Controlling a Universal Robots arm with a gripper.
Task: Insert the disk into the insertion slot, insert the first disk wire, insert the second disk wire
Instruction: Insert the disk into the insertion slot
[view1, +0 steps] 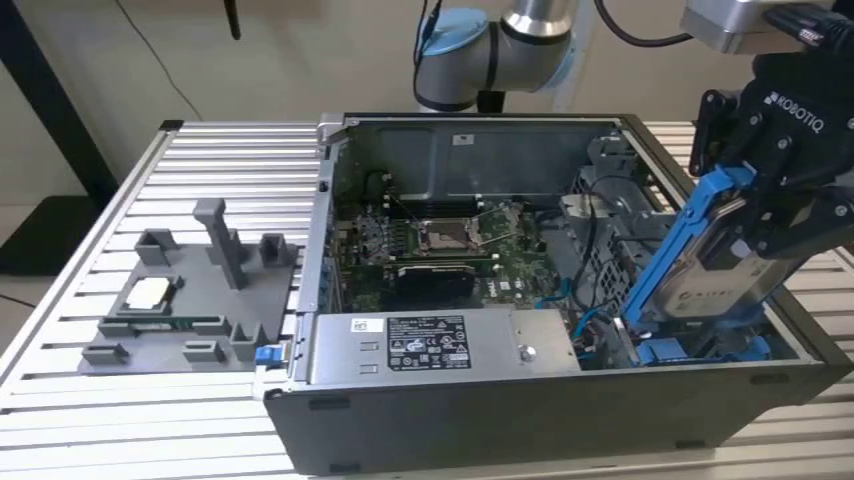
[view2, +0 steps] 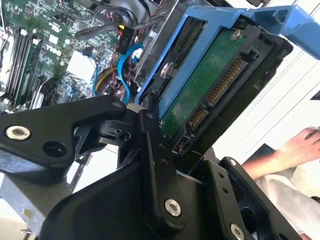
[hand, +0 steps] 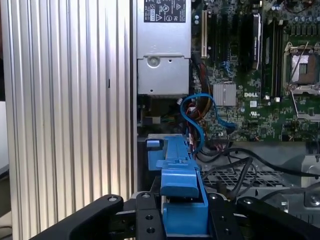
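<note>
The disk (view1: 714, 275), a silver-grey drive in a blue caddy frame, hangs tilted over the open computer case's corner at the exterior view's right. My gripper (view1: 758, 205) is shut on its upper part. The disk's lower end sits just above the blue-railed insertion slot (view1: 694, 350) in the drive bay. In the second wrist view the disk's green underside and connectors (view2: 210, 95) show between the fingers (view2: 150, 135). In the first wrist view the blue caddy (hand: 180, 175) runs out from my gripper (hand: 182, 212). A loose blue disk wire (hand: 200, 117) curls beside the bay, next to the motherboard.
The open case (view1: 561, 400) lies on a slatted aluminium table. A grey power-supply box (view1: 441, 345) sits along its front, with the motherboard (view1: 441, 240) behind it. A grey fixture plate (view1: 187, 300) lies at the exterior view's left. A person's hand (view2: 300, 147) is beside the table.
</note>
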